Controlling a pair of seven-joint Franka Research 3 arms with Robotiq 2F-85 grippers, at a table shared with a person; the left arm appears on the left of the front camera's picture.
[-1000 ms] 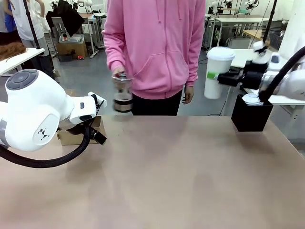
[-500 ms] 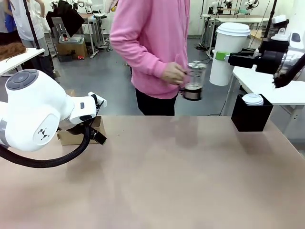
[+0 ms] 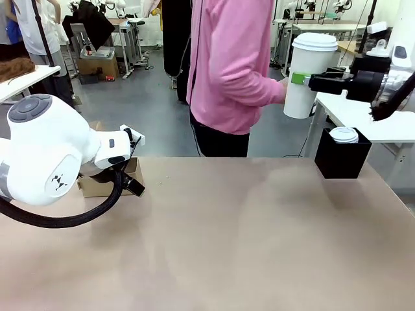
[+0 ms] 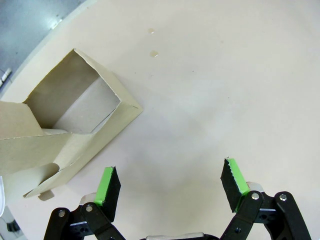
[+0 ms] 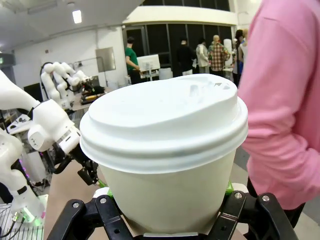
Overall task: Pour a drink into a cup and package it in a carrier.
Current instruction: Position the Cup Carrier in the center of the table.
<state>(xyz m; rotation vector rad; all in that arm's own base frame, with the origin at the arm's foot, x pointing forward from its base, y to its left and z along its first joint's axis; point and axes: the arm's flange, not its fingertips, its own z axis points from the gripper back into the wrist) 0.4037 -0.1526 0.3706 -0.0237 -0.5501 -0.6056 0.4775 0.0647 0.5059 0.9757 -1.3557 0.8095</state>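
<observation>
The cup [image 3: 310, 74], tall, white and capped with a white lid, hangs high at the right beyond the table's far edge. My right gripper [image 3: 303, 79] is shut on its side. In the right wrist view the cup [image 5: 165, 150] stands between the green pads, my right gripper [image 5: 165, 194] closed around its middle. The person's hand [image 3: 283, 83] is close to the cup's left side; I cannot tell whether it touches. My left gripper [image 4: 169, 170] stands open over bare tabletop. The drink is out of view.
A black cube box [image 3: 342, 159] with white lids [image 3: 343, 135] on top stands at the table's far right. The carrier, an open plain cardboard box [image 4: 70, 120], lies beside my left gripper, at the table's far left [image 3: 104, 186]. The person in a pink hoodie [image 3: 233, 65] stands at the far edge.
The person has turned and stepped right, and the glass pot they carried is now hidden. My right gripper has lifted the cup higher. The left arm has not moved.
</observation>
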